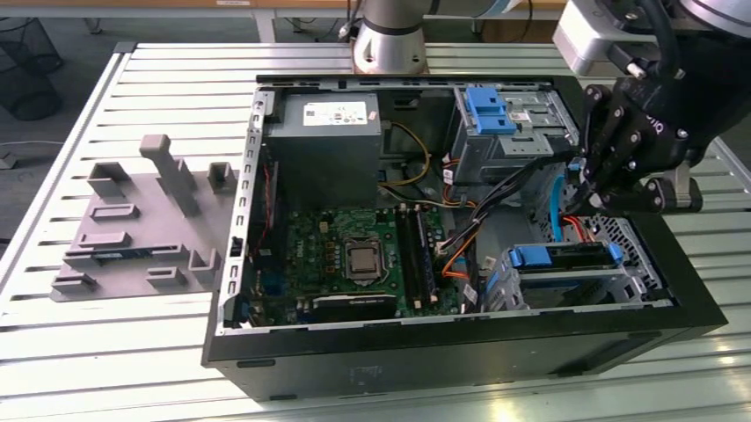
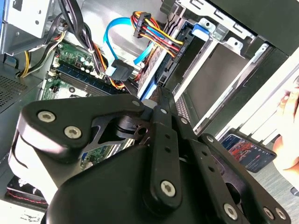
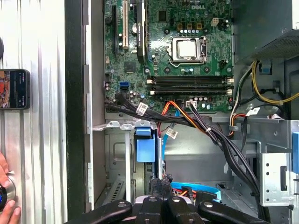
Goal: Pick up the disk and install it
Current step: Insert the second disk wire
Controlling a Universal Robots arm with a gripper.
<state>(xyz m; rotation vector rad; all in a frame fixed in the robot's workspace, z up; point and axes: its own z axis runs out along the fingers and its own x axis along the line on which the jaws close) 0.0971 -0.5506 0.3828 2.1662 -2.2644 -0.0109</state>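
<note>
One claw (image 1: 599, 200) hangs over the disk (image 1: 564, 257) seated in its bay; grip state unclear.

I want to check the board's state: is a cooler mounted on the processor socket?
No: in the first wrist view the processor socket on the motherboard is bare, its metal lid exposed.

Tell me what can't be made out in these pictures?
- Whether the claw is open or shut: its own black links cover the tips in every view.
- The disk in its bay: hardly more than its blue bracket shows.
- The phone: cut by the first wrist view's edge.
- The hand: cut off too.
</note>
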